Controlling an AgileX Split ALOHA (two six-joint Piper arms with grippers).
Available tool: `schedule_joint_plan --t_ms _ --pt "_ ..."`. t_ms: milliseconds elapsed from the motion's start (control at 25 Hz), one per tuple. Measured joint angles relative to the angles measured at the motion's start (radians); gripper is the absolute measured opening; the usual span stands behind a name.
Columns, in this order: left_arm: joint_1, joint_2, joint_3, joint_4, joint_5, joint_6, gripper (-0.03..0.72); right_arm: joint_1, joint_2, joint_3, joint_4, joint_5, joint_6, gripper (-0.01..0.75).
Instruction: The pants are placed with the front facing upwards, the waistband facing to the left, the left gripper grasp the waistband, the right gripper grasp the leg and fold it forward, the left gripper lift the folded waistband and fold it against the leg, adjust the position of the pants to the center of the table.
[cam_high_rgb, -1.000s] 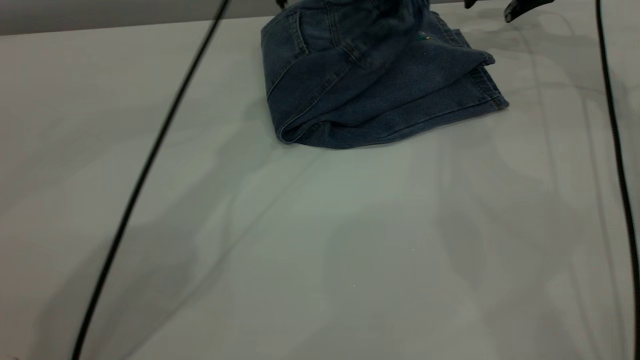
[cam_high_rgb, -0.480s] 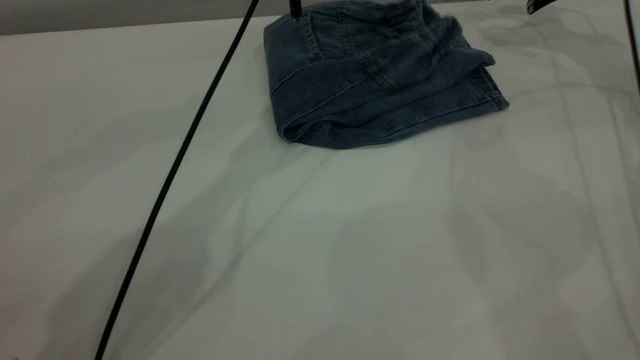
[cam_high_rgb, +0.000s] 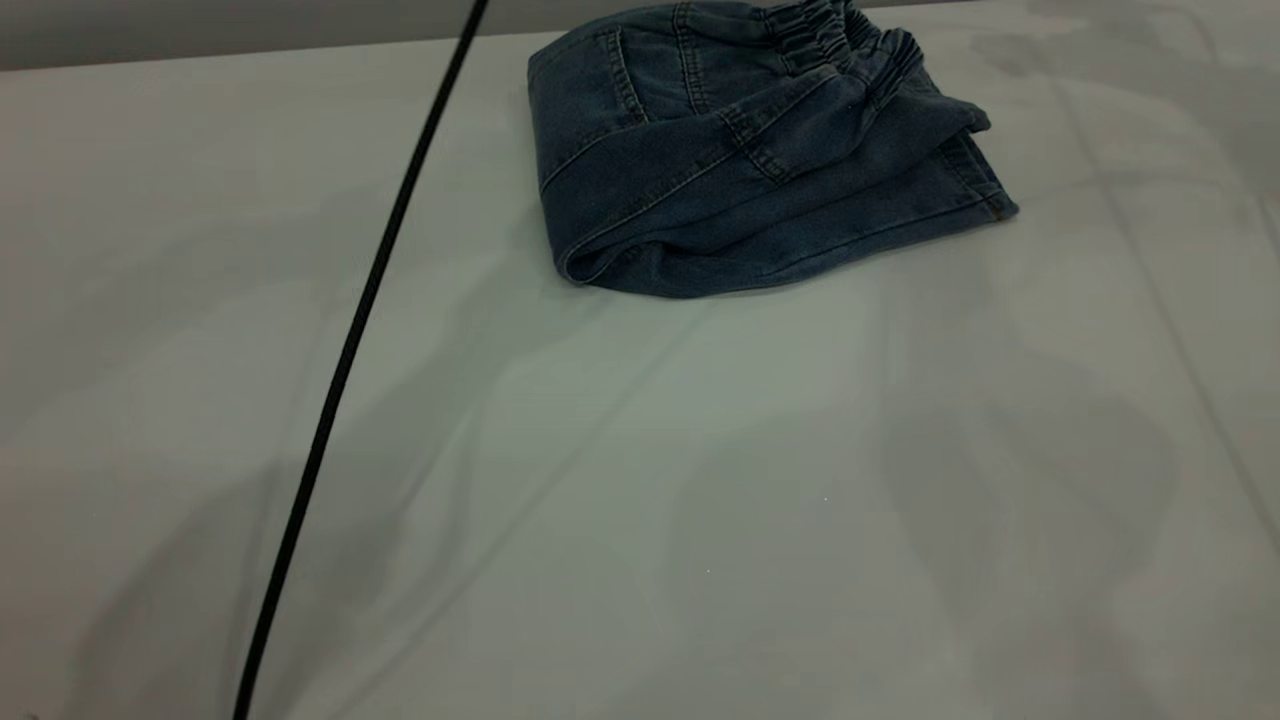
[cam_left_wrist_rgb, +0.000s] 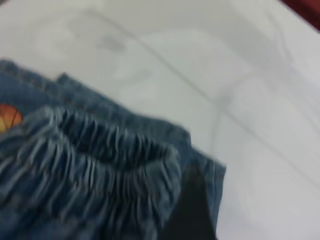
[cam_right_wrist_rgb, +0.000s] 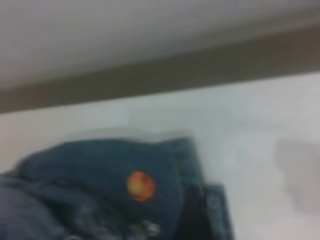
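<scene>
Right wrist view: pants (cam_right_wrist_rgb: 95, 195) lie bunched on the white surface (cam_right_wrist_rgb: 260, 130); orange round patch detail (cam_right_wrist_rgb: 141, 186) faces the camera.

No readable text, labels or numbers anywhere.

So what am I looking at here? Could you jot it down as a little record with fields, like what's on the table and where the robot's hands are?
Item: short blue denim pants, folded into a compact bundle
Waistband: gathered elastic denim waistband lying on top of the fold, toward the far side
Patch: small orange ball shape on the denim
Surface: plain white table
Placement: pants near the table's far edge
Other: thin black cable hanging across the left side
Left gripper: not visible
Right gripper: not visible
</scene>
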Motion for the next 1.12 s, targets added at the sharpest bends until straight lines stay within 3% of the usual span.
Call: schedule_joint_plan --t_ms 280,480,720,1120 --pt "-0.001 0.02 -0.118 0.53 0.208 -0.407 0.571 0.0 -0.078 -0.001 0.049 0.0 0.0 0.5" --pt "-0.001 0.084 -0.118 0.775 0.182 -0.544 0.571 0.0 -0.133 -0.001 0.07 0.0 -0.001 0.5" --pt "-0.001 0.163 -0.118 0.821 0.168 -0.572 0.571 0.015 -0.136 0.0 0.113 0.0 -0.001 0.5" --pt "-0.002 0.218 -0.165 0.745 0.151 -0.507 0.571 0.047 -0.135 0.0 0.115 0.0 -0.001 0.498"
